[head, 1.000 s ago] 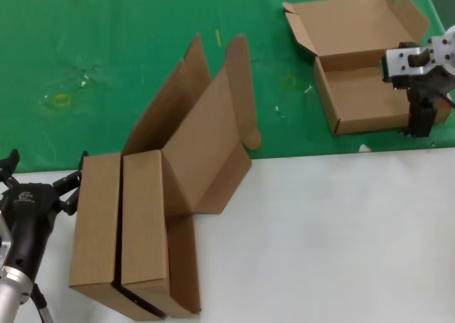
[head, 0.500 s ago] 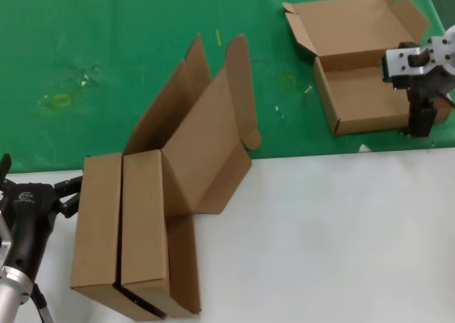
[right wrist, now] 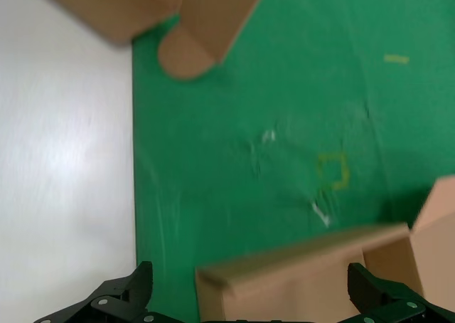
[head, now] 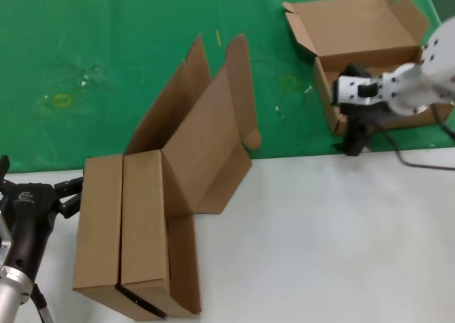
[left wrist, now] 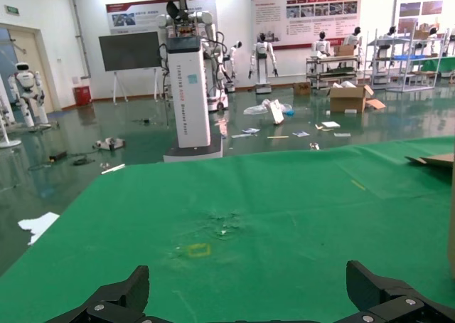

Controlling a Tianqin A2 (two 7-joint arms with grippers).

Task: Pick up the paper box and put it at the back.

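My right gripper hangs over the front edge of the green cloth, at the near left corner of the open paper box, its dark fingers pointing down beside the box's front wall. In the right wrist view the two fingertips stand spread wide, and that corner of the box sits in the gap between them; whether either finger touches the cardboard I cannot tell. The box lies on the cloth at the far right, lid thrown back toward the rear and side flaps up. My left gripper waits raised at the left edge of the white tabletop, just beside two more cardboard mailer boxes standing side by side, their lids leaning out over the cloth's edge. Its fingers are also spread apart, holding nothing, facing out across the stained green cloth.
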